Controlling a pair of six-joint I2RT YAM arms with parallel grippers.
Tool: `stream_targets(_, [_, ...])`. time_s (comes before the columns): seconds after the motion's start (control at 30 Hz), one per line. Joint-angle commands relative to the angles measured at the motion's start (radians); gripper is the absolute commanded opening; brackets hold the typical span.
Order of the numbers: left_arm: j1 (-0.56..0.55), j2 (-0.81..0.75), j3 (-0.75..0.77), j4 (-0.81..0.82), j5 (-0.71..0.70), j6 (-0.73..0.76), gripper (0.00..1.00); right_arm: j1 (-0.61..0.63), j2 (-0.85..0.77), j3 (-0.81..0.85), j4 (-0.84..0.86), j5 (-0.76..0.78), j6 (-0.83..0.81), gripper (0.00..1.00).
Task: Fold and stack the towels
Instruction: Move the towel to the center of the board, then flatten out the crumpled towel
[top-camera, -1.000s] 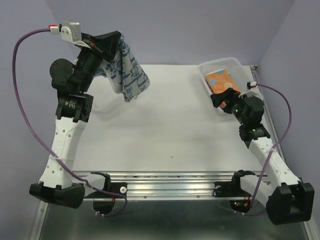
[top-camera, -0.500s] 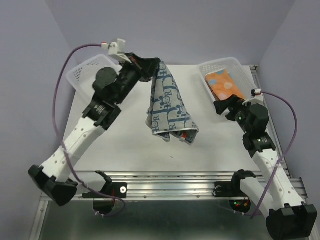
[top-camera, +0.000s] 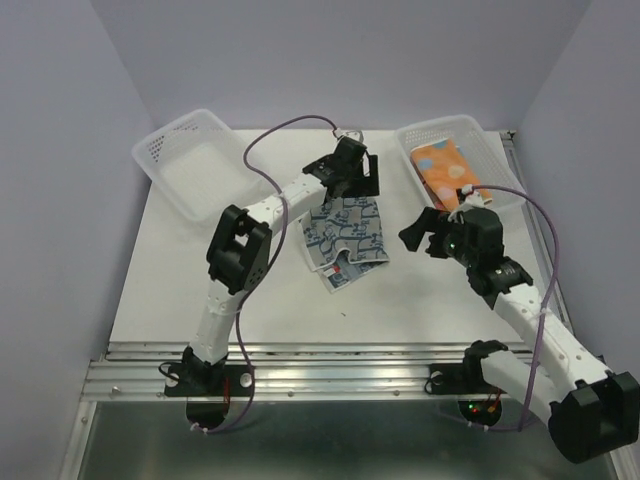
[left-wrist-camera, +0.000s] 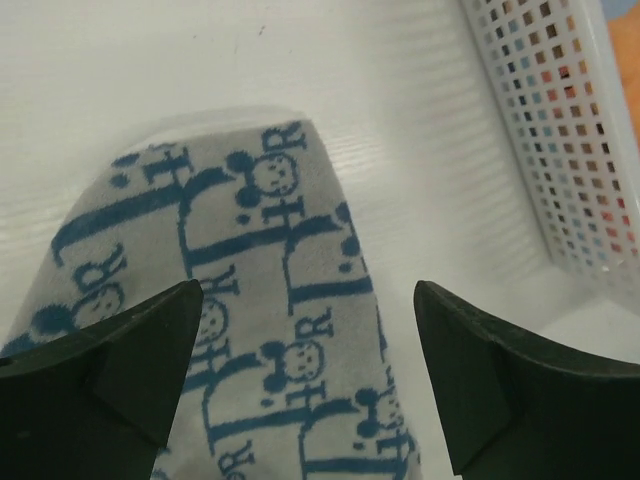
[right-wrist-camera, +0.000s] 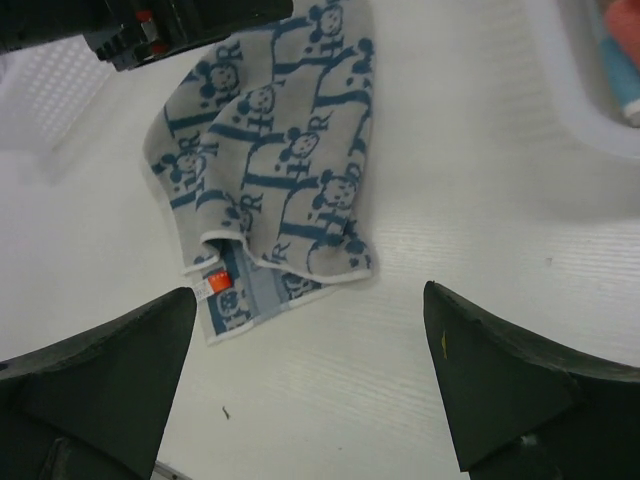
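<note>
Both spread, empty: left gripper (top-camera: 352, 188), right gripper (top-camera: 420, 228) | rumpled grey blue-printed cloth towel (top-camera: 345, 240) centre frame, probably set down for folding.

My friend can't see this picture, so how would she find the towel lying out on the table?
On the white table, a clear basket sits at each far corner. Between them lies a crumpled towel. It's grey with blue letters and mouse heads; the other towel is orange with dots, inside the right basket.
</note>
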Motion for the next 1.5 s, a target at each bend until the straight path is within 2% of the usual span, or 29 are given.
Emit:
stream_targets(0.0, [-0.014,-0.296,-0.11,0.035,-0.103,0.05,0.99,0.175,0.016,0.049,-0.027,0.073,-0.034,1.0])
stream_targets(0.17, [-0.011,-0.593,-0.463,0.097,-0.26,0.001,0.99,0.478,0.191,0.077,-0.007,0.24,-0.021,1.0])
stream_targets(0.27, [0.015,-0.768,-0.679,0.132,-0.307,-0.066,0.99,0.588,0.301,0.117,0.008,0.315,0.004,1.0])
stream_targets(0.33, [0.044,-0.846,-0.78,0.152,-0.3,-0.1,0.99,0.625,0.359,0.14,0.042,0.325,0.007,1.0])
stream_targets(0.37, [0.067,-0.921,-0.881,0.16,-0.295,-0.119,0.99,0.645,0.42,0.146,0.059,0.311,-0.001,1.0])
stream_targets(0.53, [0.122,-1.131,-1.133,0.181,-0.277,-0.2,0.99,0.728,0.594,0.256,0.114,0.334,-0.041,1.0])
stream_targets(0.77, [0.159,-1.256,-1.249,0.181,-0.275,-0.217,0.99,0.732,0.737,0.307,0.157,0.341,-0.042,1.0])
stream_targets(0.97, [0.186,-1.242,-1.261,0.18,-0.271,-0.219,0.99,0.734,0.78,0.281,0.157,0.367,-0.013,1.0])
stream_targets(1.13, [0.199,-1.216,-1.252,0.189,-0.252,-0.207,0.99,0.719,0.785,0.237,0.025,0.485,0.064,1.0])
stream_targets(1.27, [0.202,-1.189,-1.246,0.192,-0.237,-0.203,0.99,0.67,0.708,0.128,0.0,0.492,0.111,1.0])
stream_targets(1.47, [0.205,-1.169,-1.267,0.221,-0.177,-0.205,0.99,0.594,0.5,0.062,-0.084,0.53,0.124,1.0])
